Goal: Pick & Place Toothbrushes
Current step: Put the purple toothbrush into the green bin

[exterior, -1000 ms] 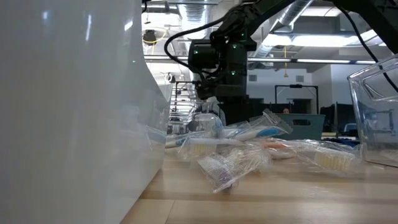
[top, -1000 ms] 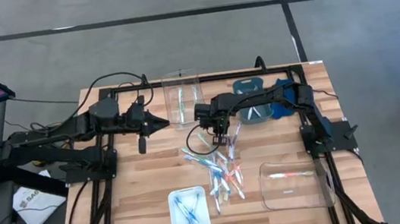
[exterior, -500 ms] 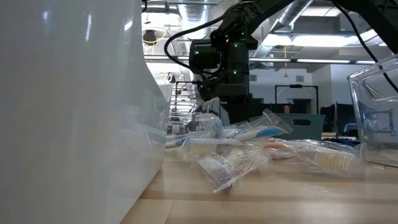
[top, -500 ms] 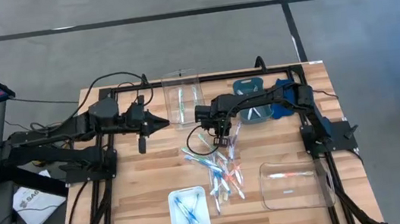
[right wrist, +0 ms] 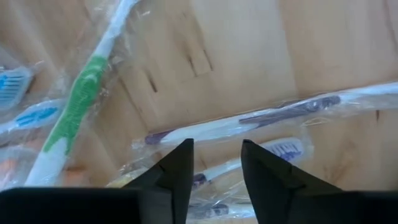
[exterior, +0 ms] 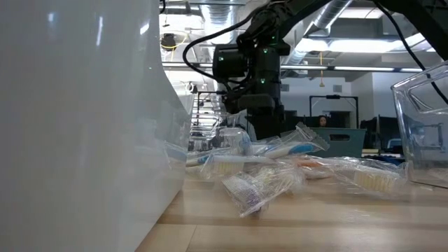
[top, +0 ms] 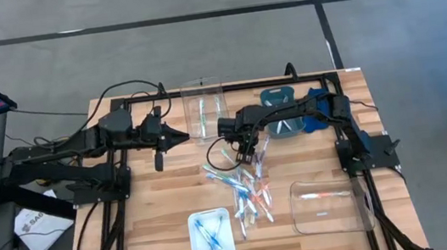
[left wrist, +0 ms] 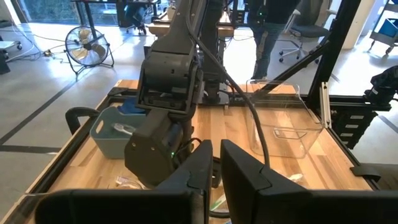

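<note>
Bare table (top: pixel 156 201) lies open at nine o'clock of the toothbrushes (top: pixel 244 186); a clear bin (top: pixel 327 206) blocks four o'clock.

You are working in a robotics lab or open workshop hall. The wooden slatted table (top: pixel 158 218) stands on a bare grey concrete floor (top: pixel 196 43) marked with dark lines. Beyond the table you see a round floor fan (left wrist: pixel 89 46), wheeled office chairs (left wrist: pixel 303 38), rows of desks and exposed ceiling ducts (exterior: pixel 329 24).
</note>
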